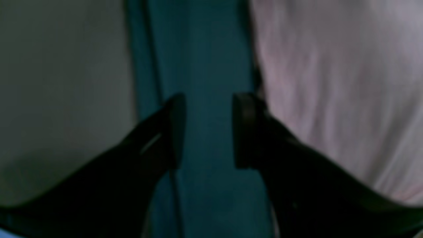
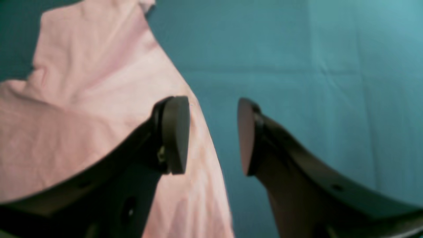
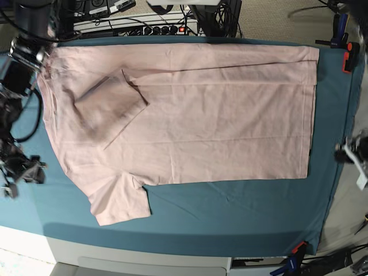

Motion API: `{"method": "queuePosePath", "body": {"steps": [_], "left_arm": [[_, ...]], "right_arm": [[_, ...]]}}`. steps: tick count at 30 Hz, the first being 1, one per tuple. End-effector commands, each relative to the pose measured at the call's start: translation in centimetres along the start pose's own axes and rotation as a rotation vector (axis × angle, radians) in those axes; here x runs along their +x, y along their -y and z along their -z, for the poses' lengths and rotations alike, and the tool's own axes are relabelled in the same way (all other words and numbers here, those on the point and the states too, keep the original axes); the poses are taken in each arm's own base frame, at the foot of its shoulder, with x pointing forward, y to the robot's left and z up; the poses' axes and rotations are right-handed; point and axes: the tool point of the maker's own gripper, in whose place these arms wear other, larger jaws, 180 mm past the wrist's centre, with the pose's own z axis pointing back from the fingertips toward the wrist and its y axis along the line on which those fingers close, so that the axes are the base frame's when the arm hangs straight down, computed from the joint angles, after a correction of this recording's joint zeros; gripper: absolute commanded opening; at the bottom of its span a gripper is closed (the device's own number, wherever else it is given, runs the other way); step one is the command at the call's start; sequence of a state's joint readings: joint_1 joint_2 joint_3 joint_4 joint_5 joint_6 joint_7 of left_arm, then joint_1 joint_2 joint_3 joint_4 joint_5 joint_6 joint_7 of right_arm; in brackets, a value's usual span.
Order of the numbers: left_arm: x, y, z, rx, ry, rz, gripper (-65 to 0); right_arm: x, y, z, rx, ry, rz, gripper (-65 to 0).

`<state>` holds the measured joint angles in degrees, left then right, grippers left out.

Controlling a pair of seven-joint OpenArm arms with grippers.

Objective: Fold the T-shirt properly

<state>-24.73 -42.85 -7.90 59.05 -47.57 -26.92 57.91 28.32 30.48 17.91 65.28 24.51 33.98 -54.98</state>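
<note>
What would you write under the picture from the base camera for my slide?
Pink T-shirt spread on a teal cloth, one sleeve folded inward.

table: teal cloth [image 3: 230, 213], clamped | rear: cables, power strip [image 3: 144, 26] | floor: pale

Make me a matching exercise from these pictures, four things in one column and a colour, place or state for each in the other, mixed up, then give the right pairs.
Column one:
1. T-shirt
2. table cloth
3. left gripper
4. orange clamp

Column two:
A. teal, covering the table
B. jaws apart over teal fabric, holding nothing
C. pale pink, spread out with one sleeve folded onto the body
D. at the table's right edge in the base view

Pairs: 1-C, 2-A, 3-B, 4-D
</note>
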Motion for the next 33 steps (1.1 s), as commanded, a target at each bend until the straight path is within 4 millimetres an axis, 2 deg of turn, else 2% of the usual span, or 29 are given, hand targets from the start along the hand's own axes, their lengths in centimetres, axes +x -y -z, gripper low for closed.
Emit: {"method": "queuePosePath", "body": {"steps": [1, 5, 8, 10, 15, 20, 27, 33], "left_arm": [[3.0, -0.4, -0.7, -0.006, 0.068, -0.02, -43.4], [5.9, 1.1, 1.7, -0.121, 0.101, -0.146, -43.4], [6.4, 2.3, 3.7, -0.179, 0.095, -0.256, -43.4], [6.2, 3.0, 4.9, -0.206, 0.089, -0.312, -43.4], [3.8, 4.2, 7.5, -0.178, 0.012, -0.324, -43.4], [1.7, 4.1, 8.4, -0.155, -0.02, -0.333, -43.4], [1.3, 4.0, 8.4, -0.153, -0.032, -0.322, -43.4], [0.8, 2.7, 8.2, -0.073, -0.07, -0.266, -43.3]], "right_arm": [[2.5, 0.8, -0.2, -0.019, 0.07, 0.013, -40.5], [1.7, -0.4, 3.7, 0.038, 0.065, 0.15, -40.5], [0.4, -0.7, 5.7, 0.065, 0.03, 0.238, -40.5], [0.0, -1.0, 6.4, 0.084, 0.009, 0.281, -40.5], [0.1, -1.2, 6.6, 0.092, 0.002, 0.294, -40.5], [0.2, -1.2, 6.6, 0.092, 0.007, 0.294, -40.5], [0.4, -1.4, 6.6, 0.099, 0.018, 0.298, -40.5], [0.5, -1.4, 6.6, 0.099, 0.02, 0.298, -40.5]]}}
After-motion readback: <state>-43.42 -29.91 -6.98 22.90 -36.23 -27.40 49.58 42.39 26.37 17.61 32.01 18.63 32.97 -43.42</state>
